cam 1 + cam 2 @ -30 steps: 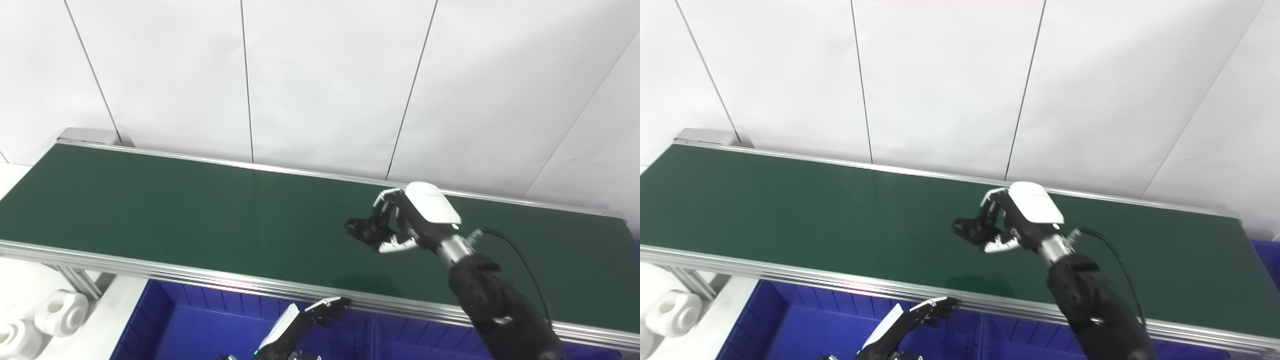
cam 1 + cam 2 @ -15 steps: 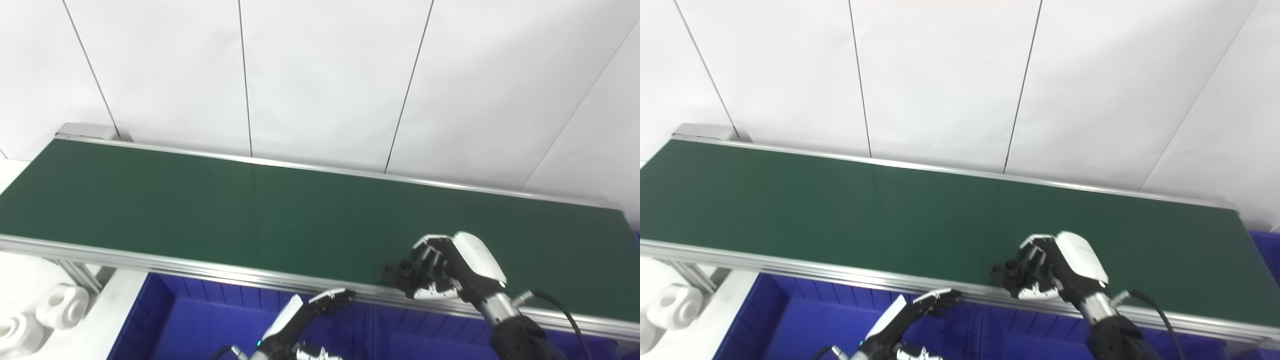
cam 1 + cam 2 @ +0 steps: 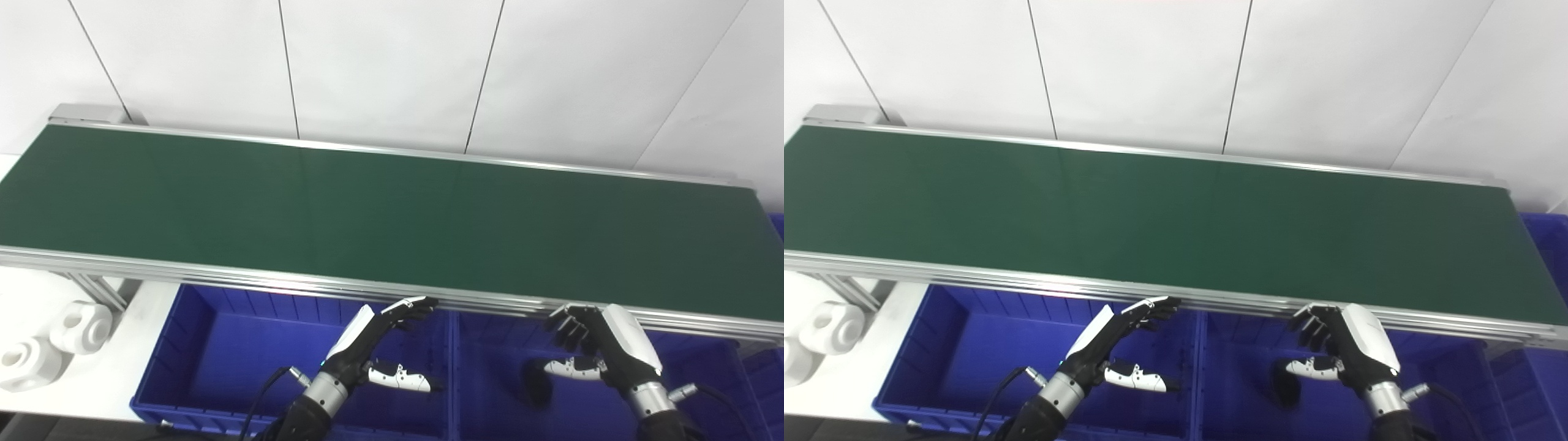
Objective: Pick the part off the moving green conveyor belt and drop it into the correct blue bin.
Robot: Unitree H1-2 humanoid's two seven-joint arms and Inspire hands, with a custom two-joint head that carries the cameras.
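Beyond both robot hands runs a long conveyor belt [image 3: 367, 214], its surface flat, matte and dark green, edged front and back by ribbed aluminium rails [image 3: 306, 285]. Behind the belt stands a wall [image 3: 392, 61] of smooth white panels divided by thin dark seams.

Below the near rail, under the hands, sit two deep blue plastic bins side by side, with ribbed walls. The left robot hand [image 3: 373, 340], black with a white back plate, hangs over the left bin [image 3: 245, 355]; its fingers are stretched forward and apart, the thumb held out to the side, and it holds nothing. Its fingertips lie close under the near rail.

The right robot hand [image 3: 597, 349], of the same black-and-white build, hangs over the right bin [image 3: 490, 367] with its fingers loosely curled and spread and its white-tipped thumb pointing left; nothing is held in it.

The part [image 3: 536, 383] shows as a small, dark, blurred shape inside the right bin, just below and to the left of the right hand's thumb and apart from it. Its form cannot be made out.

Far to the left of the left hand, beyond the bins, two white, rounded blocks [image 3: 58, 340] with round holes rest on a white desk [image 3: 92, 392] beside the belt's slanted metal frame.
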